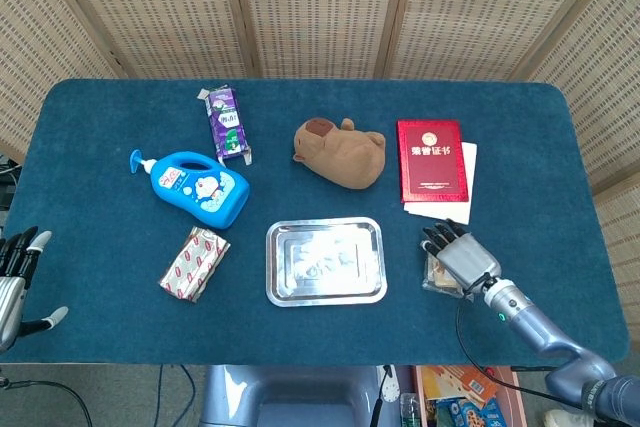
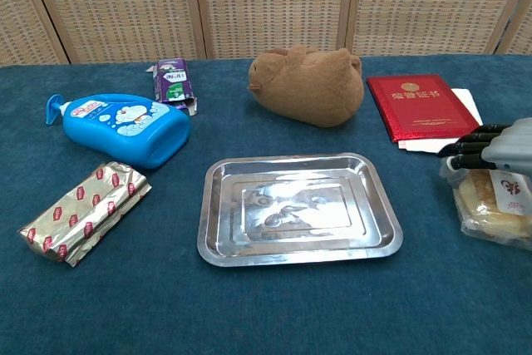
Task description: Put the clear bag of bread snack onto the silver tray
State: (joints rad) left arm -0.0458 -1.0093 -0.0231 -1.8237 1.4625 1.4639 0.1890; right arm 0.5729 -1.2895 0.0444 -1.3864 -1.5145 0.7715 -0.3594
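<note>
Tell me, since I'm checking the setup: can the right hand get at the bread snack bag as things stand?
Probably yes: the right hand is already above the clear bag of bread snack, with nothing between them; whether it touches is unclear.

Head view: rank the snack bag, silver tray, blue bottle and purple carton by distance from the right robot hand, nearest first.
From the right robot hand:
1. Snack bag, directly under it.
2. Silver tray, to its left.
3. Blue bottle, far left.
4. Purple carton, far left, toward the back.
</note>
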